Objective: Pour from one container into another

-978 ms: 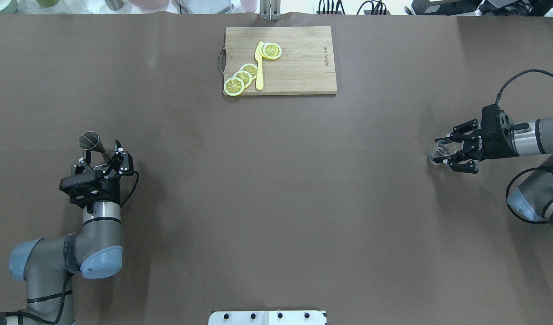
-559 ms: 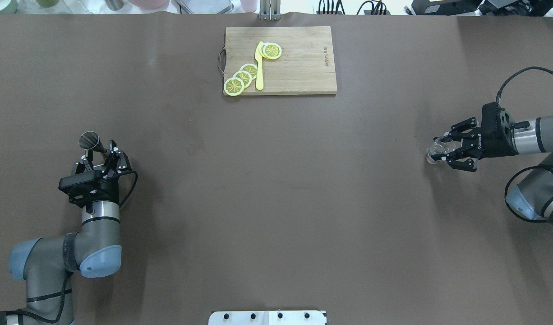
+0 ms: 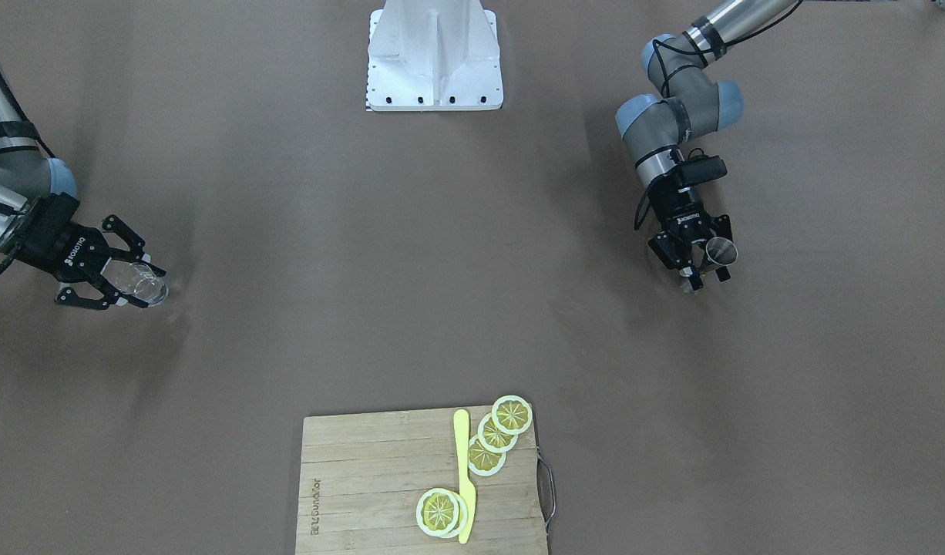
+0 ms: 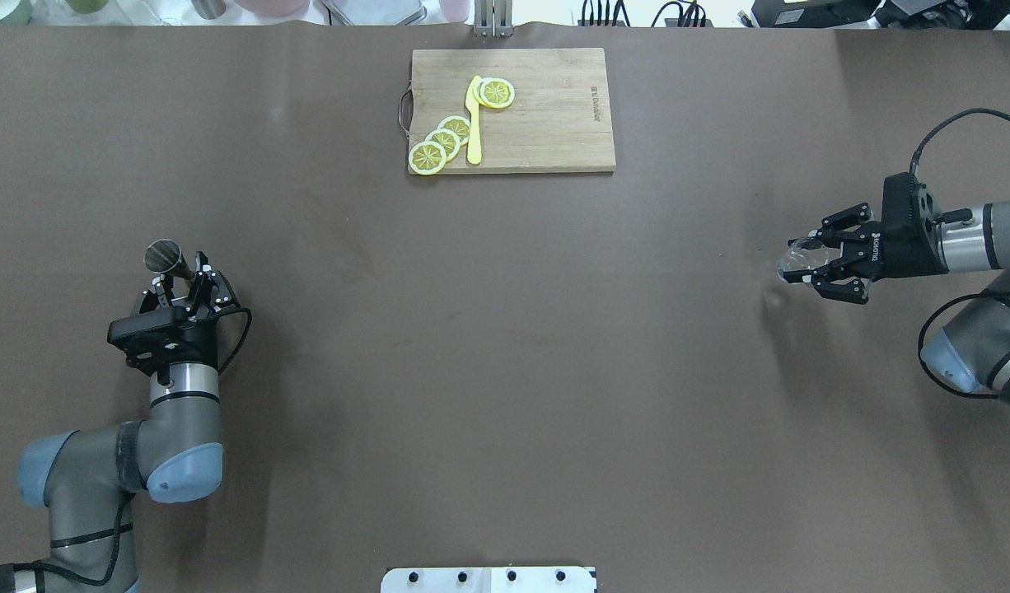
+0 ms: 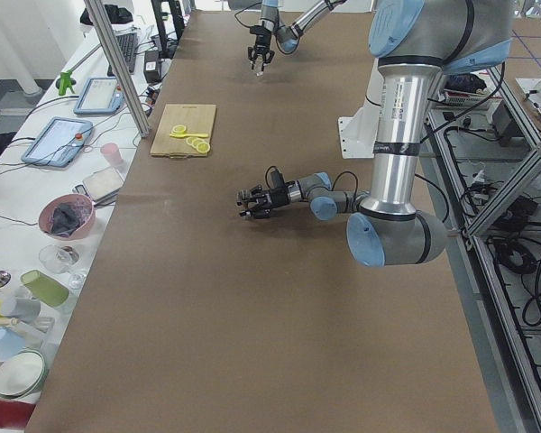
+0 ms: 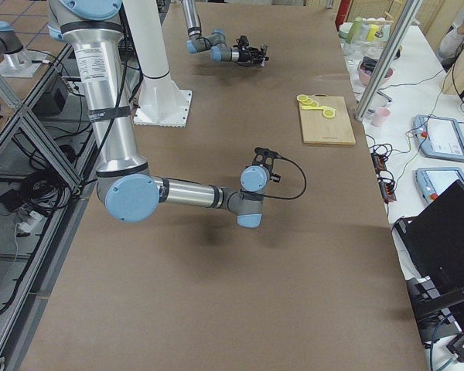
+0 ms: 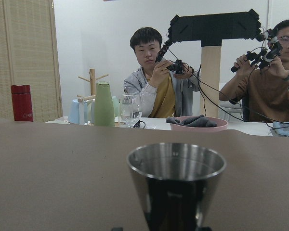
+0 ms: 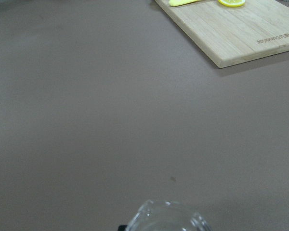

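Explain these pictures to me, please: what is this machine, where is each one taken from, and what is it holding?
This is a robot with two arms at a brown table. Each arm ends in a two-finger gripper. One picture looks down from behind the robot and one faces it from across the table. Two look along the table from its ends, and two come from cameras on the wrists. The left gripper is closed on a steel jigger, a small hourglass-shaped measuring cup. The right gripper is closed on a small clear glass. At the far side of the table lies a wooden cutting board with lemon slices and a yellow knife.
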